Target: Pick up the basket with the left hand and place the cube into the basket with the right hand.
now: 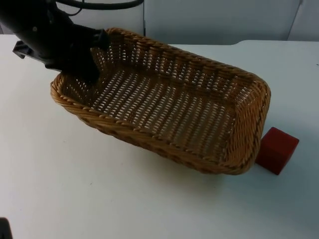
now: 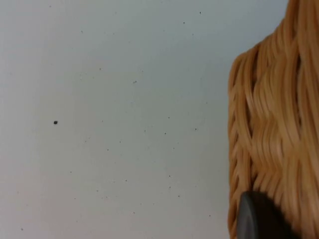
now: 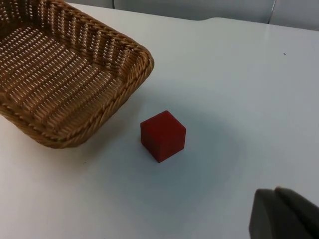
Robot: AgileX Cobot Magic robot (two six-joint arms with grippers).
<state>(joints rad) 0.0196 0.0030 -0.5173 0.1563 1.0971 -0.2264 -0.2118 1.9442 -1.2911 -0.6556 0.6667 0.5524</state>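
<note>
A long woven wicker basket (image 1: 164, 149) is held up above the middle of the white table, with nothing inside it. My left gripper (image 1: 92, 67) is shut on the rim at its far left end, one finger reaching inside the wall. In the left wrist view the basket's weave (image 2: 274, 114) stands right against a black fingertip (image 2: 256, 219). A red cube (image 1: 276, 150) rests on the table just off the basket's near right corner, apart from it. My right gripper (image 3: 281, 216) hovers above the table a short way from the cube (image 3: 163, 135), with the basket's corner (image 3: 134, 55) beyond it.
The grey partition wall (image 1: 214, 20) runs along the far edge of the table. Bare white table top (image 1: 99, 199) stretches in front of the basket and around the cube.
</note>
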